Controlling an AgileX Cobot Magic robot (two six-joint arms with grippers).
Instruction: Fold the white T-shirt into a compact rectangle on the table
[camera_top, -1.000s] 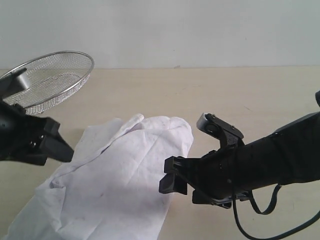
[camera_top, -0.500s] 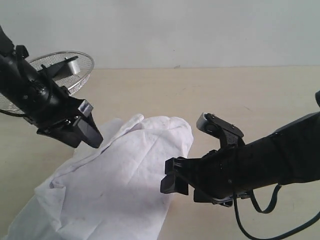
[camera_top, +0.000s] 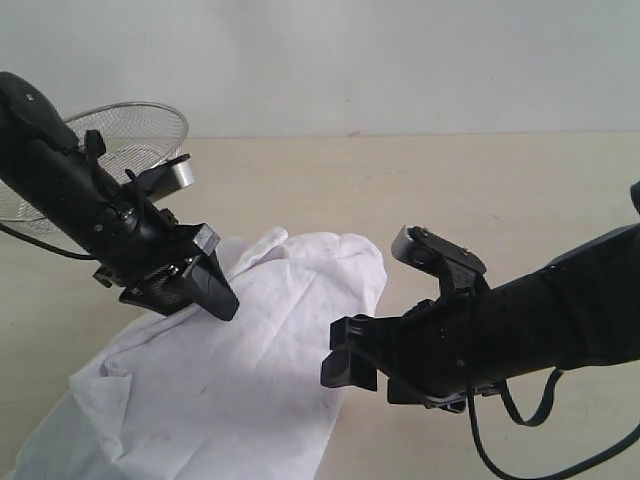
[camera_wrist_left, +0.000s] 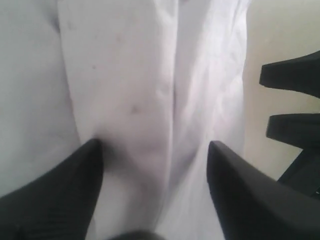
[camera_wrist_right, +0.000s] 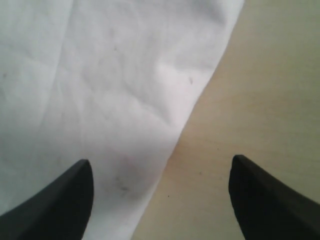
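The white T-shirt (camera_top: 240, 370) lies rumpled on the pale beige table (camera_top: 460, 190), running from the middle toward the near left corner; no lettering or neck tag shows. My left gripper (camera_top: 215, 290) hangs open just over the shirt's upper left part. In the left wrist view its fingers straddle a long fold of the T-shirt (camera_wrist_left: 150, 95), left gripper (camera_wrist_left: 155, 150). My right gripper (camera_top: 345, 360) is open at the shirt's right edge. In the right wrist view, the right gripper (camera_wrist_right: 160, 172) spans that hem, with T-shirt (camera_wrist_right: 100, 90) on one side and bare table (camera_wrist_right: 260, 95) on the other.
A round wire-mesh basket (camera_top: 110, 150) stands at the back left, behind the left arm. The right arm's black cable (camera_top: 500, 440) loops near the front right. The right gripper's fingers (camera_wrist_left: 295, 75) show at the edge of the left wrist view.
The left arm has swung in from the far left, down and rightward, and its gripper now hovers over the shirt's upper left. The right arm and the shirt have stayed put.
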